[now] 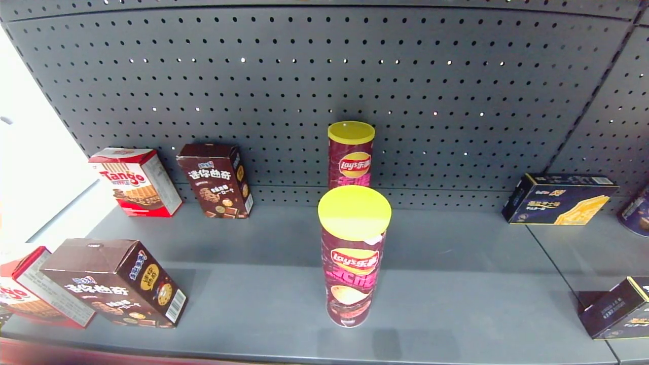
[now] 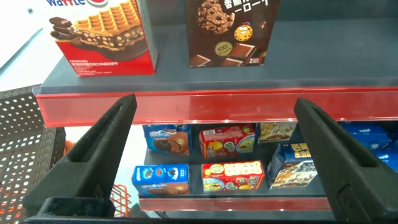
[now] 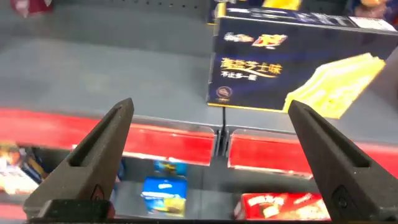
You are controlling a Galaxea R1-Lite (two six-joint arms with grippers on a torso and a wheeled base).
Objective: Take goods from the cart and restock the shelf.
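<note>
Two maroon chip cans with yellow lids stand upright mid-shelf, one at the front [image 1: 353, 258] and one against the back panel [image 1: 350, 154]. My left gripper [image 2: 214, 102] is open and holds nothing. It hangs in front of the shelf's red edge strip [image 2: 186, 107], below a waffle box [image 2: 102, 34] and a brown cookie box [image 2: 230, 31]. My right gripper [image 3: 210, 106] is also open with nothing in it. It faces the red strip [image 3: 155, 140] beneath a dark blue box [image 3: 292, 62].
On the grey shelf [image 1: 456, 284], a red wafer box [image 1: 136, 181] and a brown cookie box [image 1: 217, 181] stand at the back left. A dark blue box [image 1: 557, 198] is at the back right. Small packs [image 2: 227, 140] fill the lower shelves. A black mesh panel [image 2: 25, 143] is beside the left gripper.
</note>
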